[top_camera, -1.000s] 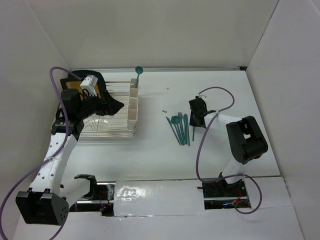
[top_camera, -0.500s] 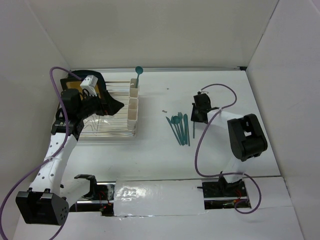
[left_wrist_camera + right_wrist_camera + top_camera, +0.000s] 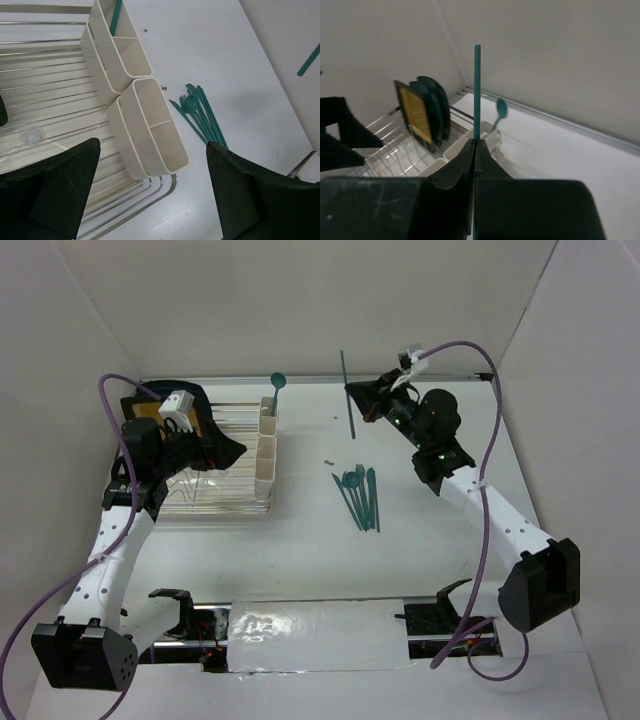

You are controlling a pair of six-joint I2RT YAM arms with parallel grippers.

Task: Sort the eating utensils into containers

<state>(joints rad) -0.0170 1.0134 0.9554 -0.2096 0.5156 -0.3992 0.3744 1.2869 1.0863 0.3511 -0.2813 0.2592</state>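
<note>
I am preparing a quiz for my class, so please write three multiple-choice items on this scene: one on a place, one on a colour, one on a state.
1. Where does the loose bunch of utensils lie?
A. on the table, right of the dish rack
B. inside the rack
C. in a bowl

2. What colour are the containers?
A. red
B. cream-white
C. black

3. How is the right pincer?
A. open, empty
B. shut on a utensil
C. out of view

Answers:
1 A: the bunch rests on bare table beside the rack.
2 B: they are pale cream.
3 B: its fingers close around a teal handle.
</note>
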